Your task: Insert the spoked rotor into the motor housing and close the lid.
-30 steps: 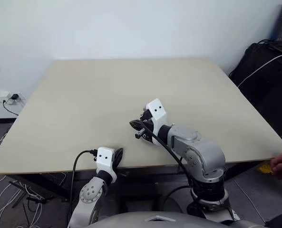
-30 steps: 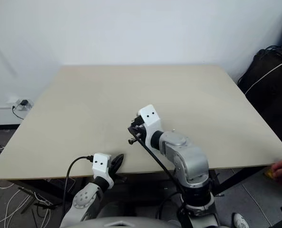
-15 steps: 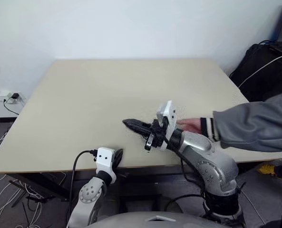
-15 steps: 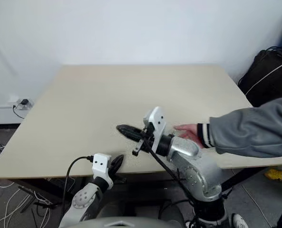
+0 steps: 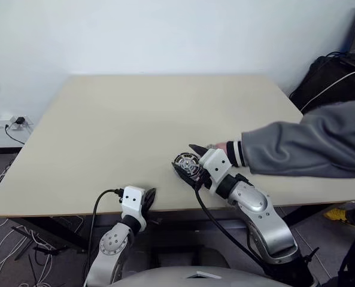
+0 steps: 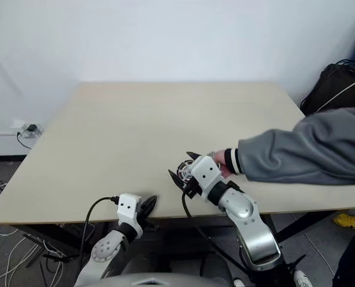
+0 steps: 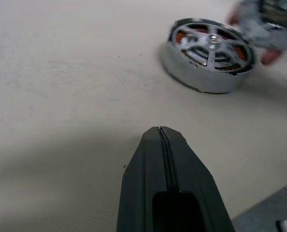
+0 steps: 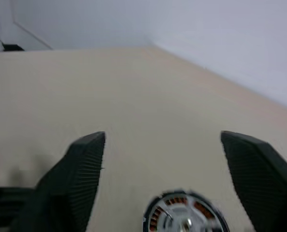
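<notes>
Beige table (image 5: 117,119), motor housing (image 7: 208,54) lying near its front edge between right gripper (image 8: 165,164) wide-open fingers, untouched; person's hand (image 5: 220,146) just behind. Left gripper (image 7: 160,140) shut, empty, at near edge.

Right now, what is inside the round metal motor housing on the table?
Inside the motor housing I see silvery spokes with a hub, and copper windings showing between them. Whatever is under the spokes stays covered.
</notes>
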Tool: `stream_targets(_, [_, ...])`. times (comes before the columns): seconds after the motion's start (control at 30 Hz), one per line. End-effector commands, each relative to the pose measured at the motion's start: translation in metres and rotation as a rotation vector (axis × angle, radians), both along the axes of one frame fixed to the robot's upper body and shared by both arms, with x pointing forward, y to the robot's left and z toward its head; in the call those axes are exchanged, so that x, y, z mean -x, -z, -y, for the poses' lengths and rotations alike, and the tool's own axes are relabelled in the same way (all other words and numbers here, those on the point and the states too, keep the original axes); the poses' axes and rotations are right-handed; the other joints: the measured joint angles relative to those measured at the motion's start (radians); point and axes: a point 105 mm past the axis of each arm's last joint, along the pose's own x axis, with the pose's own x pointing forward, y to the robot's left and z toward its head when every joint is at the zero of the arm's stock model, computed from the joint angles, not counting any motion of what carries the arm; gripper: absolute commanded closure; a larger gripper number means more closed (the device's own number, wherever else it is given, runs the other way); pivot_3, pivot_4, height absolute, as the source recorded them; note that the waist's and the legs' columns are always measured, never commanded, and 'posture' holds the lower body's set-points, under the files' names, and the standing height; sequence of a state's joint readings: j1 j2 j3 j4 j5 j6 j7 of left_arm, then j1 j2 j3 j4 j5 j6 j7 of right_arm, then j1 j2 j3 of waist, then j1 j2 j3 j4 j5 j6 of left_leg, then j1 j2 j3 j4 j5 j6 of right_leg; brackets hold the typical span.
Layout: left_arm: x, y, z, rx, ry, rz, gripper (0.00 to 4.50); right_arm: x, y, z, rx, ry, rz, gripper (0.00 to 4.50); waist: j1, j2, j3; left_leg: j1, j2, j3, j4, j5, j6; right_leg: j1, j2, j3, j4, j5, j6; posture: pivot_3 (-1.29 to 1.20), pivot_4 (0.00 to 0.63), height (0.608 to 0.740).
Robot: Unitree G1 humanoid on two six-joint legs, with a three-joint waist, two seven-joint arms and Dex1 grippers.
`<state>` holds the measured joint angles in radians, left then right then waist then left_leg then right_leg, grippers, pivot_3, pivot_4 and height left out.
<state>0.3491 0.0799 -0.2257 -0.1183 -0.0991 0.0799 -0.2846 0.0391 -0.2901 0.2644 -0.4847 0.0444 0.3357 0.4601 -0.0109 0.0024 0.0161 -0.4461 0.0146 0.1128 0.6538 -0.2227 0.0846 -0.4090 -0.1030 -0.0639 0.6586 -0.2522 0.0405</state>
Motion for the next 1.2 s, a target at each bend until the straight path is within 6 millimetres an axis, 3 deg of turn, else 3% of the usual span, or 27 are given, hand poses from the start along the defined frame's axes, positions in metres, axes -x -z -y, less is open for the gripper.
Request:
stream_targets(0.03, [-0.004, -0.009, 0.003, 0.012, 0.009, 0.043, 4.50, 0.001, -0.002, 0.003, -0.015, 0.006, -0.025, 0.60, 0.000, 0.000, 0.000, 0.000, 0.000, 0.000, 0.000, 0.000, 0.000, 0.000, 0.000, 0.000, 0.000, 0.000, 0.000, 0.00, 0.000, 0.740])
stream_targets(0.23, [-0.005, -0.009, 0.003, 0.009, 0.016, 0.042, 4.50, 0.008, 0.019, -0.001, 0.024, -0.066, -0.219, 0.60, 0.000, 0.000, 0.000, 0.000, 0.000, 0.000, 0.000, 0.000, 0.000, 0.000, 0.000, -0.001, 0.000, 0.000, -0.001, 0.00, 0.000, 0.740])
stream_targets(0.43, [-0.006, -0.009, 0.002, 0.007, 0.017, 0.043, 4.50, 0.009, 0.037, 0.004, 0.238, -0.135, -0.332, 0.60, 0.001, 0.000, 0.000, 0.000, 0.000, 0.000, 0.002, 0.000, 0.000, 0.001, -0.003, -0.005, 0.000, 0.001, 0.000, 0.00, 0.000, 0.740])
stream_targets(0.6, [-0.009, -0.010, 0.005, 0.008, 0.024, 0.050, 4.50, -0.004, 0.042, 0.006, 0.463, -0.191, -0.279, 0.60, 0.001, 0.000, 0.000, 0.000, 0.000, 0.000, 0.002, 0.000, 0.000, 0.000, -0.004, -0.009, 0.001, 0.001, 0.000, 0.00, 0.000, 0.740])
stream_targets(0.83, [-0.010, -0.016, 0.007, 0.014, 0.018, 0.063, 4.50, -0.025, 0.037, -0.007, 0.634, -0.316, -0.181, 0.60, 0.001, 0.000, 0.000, -0.001, 0.000, 0.000, 0.005, -0.001, 0.002, 0.001, -0.004, -0.010, 0.001, 0.002, 0.001, 0.00, 0.000, 0.740])
stream_targets(1.2, [-0.010, -0.022, 0.008, 0.020, 0.001, 0.070, 4.50, -0.054, 0.052, -0.023, 0.844, -0.446, -0.161, 0.60, -0.001, 0.000, 0.000, -0.001, 0.000, 0.000, 0.008, -0.001, 0.003, 0.002, -0.004, -0.010, 0.002, 0.003, 0.003, 0.00, 0.000, 0.740])
